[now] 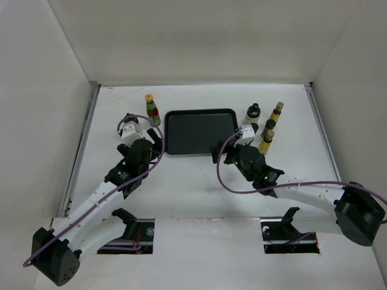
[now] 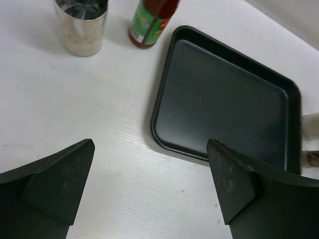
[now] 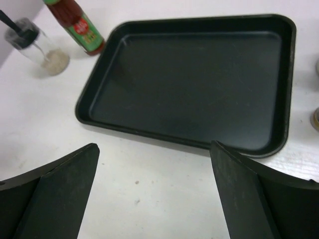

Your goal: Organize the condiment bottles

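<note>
The condiment bottles stand on either side of a black tray (image 1: 199, 131). A red-green bottle with a yellow cap (image 1: 152, 109) is left of it, and a short clear jar (image 2: 82, 27) stands beside that bottle (image 2: 149, 25). Right of the tray are a white bottle with a black cap (image 1: 252, 113), two slim yellow-filled bottles (image 1: 276, 112) (image 1: 266, 142) and a small dark one (image 1: 269, 127). My left gripper (image 2: 150, 143) hangs open over bare table at the tray's left near corner. Open too, my right gripper (image 3: 154, 145) is just in front of the tray (image 3: 189, 84). Neither holds anything.
White walls close the table in on the left, back and right. The tray (image 2: 224, 99) holds nothing. The right arm's purple cable (image 1: 227, 181) loops over the table in front of the tray. Both arm bases sit at the near edge.
</note>
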Tool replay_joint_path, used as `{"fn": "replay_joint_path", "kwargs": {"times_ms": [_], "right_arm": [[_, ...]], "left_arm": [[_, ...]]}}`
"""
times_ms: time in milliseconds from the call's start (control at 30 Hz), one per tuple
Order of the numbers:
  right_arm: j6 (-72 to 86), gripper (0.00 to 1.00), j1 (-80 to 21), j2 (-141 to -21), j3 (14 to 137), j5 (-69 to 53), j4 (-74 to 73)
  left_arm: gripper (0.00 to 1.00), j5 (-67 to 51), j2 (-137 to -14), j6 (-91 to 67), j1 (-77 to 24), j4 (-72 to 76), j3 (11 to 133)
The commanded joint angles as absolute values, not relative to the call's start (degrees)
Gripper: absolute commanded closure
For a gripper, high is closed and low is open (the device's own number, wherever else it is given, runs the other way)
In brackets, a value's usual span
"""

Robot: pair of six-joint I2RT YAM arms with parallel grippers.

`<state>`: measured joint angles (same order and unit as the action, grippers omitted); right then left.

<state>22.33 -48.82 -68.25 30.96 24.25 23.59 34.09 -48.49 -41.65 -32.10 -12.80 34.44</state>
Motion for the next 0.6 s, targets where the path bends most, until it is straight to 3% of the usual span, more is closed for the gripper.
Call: {"fn": "replay_joint_path", "kwargs": {"times_ms": [0,67,300,433,533,567], "right_arm": [[22.85,0.03,-49.26,-68.20,32.17,22.68,30.76],[22.85,0.24,-49.26,-68.20,32.17,22.67,30.85],[22.59,0.75,-49.26,-66.88,31.73,23.20,30.06],[22.76,0.82,-48.47,-67.59,31.38,23.20,29.88],[22.76,0.77,-47.85,-68.03,31.38,23.29,29.88],[22.76,0.72,-47.77,-68.11,31.29,23.29,30.14]], "left_arm": [[0.00,36.12,-48.43,-40.61,-29.85,-12.31,36.39],[0.00,36.82,-49.21,-39.12,-27.83,-9.25,36.47],[0.00,39.63,-61.07,-30.86,-26.58,-2.39,45.60],[0.00,40.17,-66.87,-27.43,-26.06,7.44,47.72],[0.01,37.36,-70.74,-27.25,-23.69,10.63,50.17],[0.09,36.83,-71.97,-27.07,-22.99,11.16,51.14]]}}
